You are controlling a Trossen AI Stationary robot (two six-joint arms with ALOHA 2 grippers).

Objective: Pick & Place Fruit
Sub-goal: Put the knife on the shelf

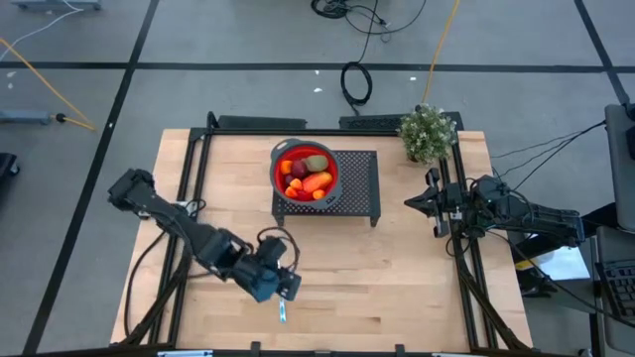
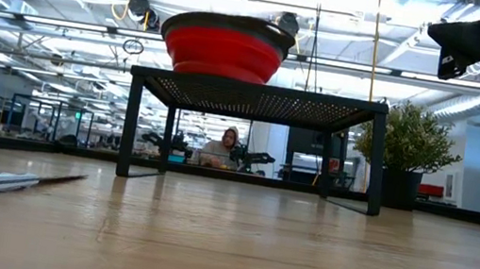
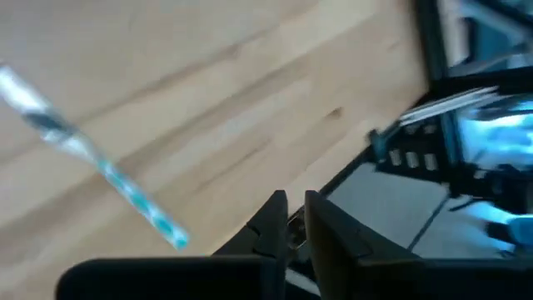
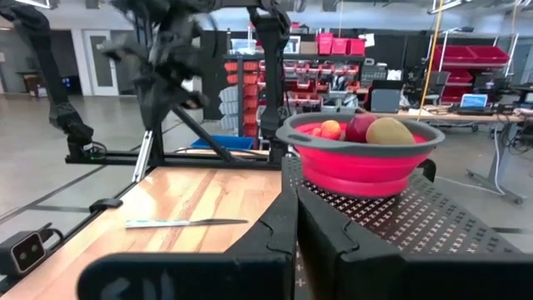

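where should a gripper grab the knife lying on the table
Judging by its pose, the pale handle end of the knife, from straight above. It lies flat on the wood with open table all round; fingers should straddle its narrow width. The blade end looks thinner and harder to pinch.

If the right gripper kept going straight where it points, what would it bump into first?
Probably the black rack that carries the red bowl. The shut right gripper aims at its near edge, though depth is hard to judge.

Red bowl (image 1: 306, 169), black perforated rack (image 1: 357, 183)
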